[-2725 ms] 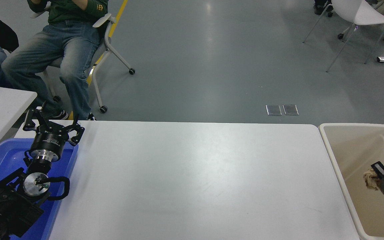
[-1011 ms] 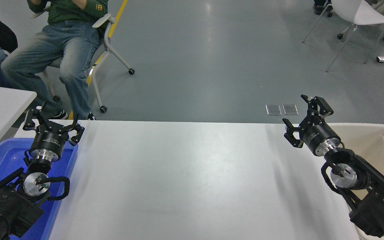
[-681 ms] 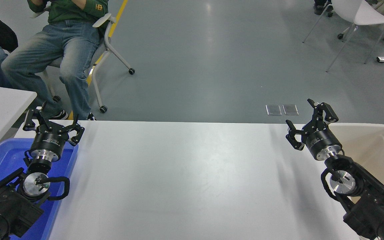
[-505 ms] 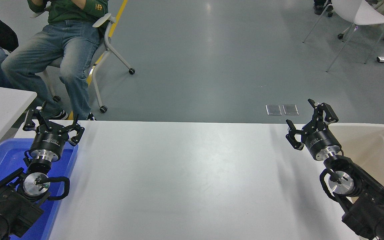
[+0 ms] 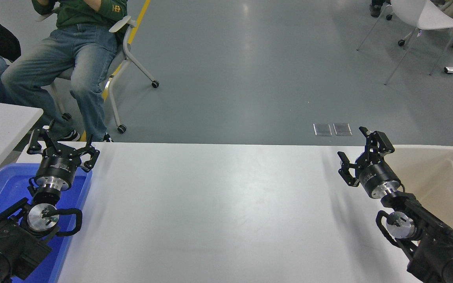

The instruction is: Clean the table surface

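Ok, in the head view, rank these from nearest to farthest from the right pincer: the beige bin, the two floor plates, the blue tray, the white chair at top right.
1. Beige bin, right beside the right pincer.
2. Two floor plates, just beyond the table's far edge.
3. White chair, far top right.
4. Blue tray, at the table's opposite, left end.

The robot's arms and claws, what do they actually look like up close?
Both arms are black, jointed and blocky. Each has a shiny silver disc at the wrist joint, a looping black cable beside it, and a round black cuff with a silver ring and small white lettering. The left gripper and right gripper are black claws built of linked bars.
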You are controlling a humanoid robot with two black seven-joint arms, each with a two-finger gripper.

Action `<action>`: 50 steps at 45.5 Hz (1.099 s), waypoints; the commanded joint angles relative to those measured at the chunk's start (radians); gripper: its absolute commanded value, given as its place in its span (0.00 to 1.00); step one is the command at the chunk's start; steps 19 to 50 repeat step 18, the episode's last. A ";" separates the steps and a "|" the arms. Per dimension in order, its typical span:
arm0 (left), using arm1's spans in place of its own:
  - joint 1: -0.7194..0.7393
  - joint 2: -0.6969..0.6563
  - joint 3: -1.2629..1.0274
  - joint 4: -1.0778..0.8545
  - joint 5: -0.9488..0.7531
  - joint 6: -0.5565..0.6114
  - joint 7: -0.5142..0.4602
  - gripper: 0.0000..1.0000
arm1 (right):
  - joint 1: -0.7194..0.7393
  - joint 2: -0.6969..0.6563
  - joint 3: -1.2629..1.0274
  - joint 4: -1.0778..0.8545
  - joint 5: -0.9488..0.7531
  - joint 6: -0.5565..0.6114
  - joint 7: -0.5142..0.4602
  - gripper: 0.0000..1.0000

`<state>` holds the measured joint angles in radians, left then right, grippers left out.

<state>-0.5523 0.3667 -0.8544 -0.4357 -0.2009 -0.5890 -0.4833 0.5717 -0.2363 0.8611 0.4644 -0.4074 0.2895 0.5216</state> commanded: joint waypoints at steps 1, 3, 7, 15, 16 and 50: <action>0.000 0.000 0.000 0.000 0.000 0.000 0.000 1.00 | 0.008 -0.001 -0.008 -0.016 0.010 -0.003 0.008 1.00; 0.000 0.000 0.000 0.000 0.000 0.000 0.000 1.00 | 0.008 -0.001 -0.008 -0.016 0.010 -0.004 0.008 1.00; 0.000 0.000 0.000 0.000 0.000 0.000 0.000 1.00 | 0.008 -0.001 -0.008 -0.016 0.012 -0.004 0.008 1.00; 0.000 0.000 0.000 0.000 0.000 0.000 0.000 1.00 | 0.007 0.000 -0.005 -0.016 0.012 -0.004 0.008 1.00; 0.000 0.000 0.000 0.000 0.000 0.000 0.000 1.00 | 0.005 0.000 -0.005 -0.016 0.012 -0.004 0.008 1.00; -0.001 0.000 0.000 0.000 0.000 0.000 0.000 1.00 | 0.005 0.000 -0.002 -0.016 0.012 -0.004 0.008 1.00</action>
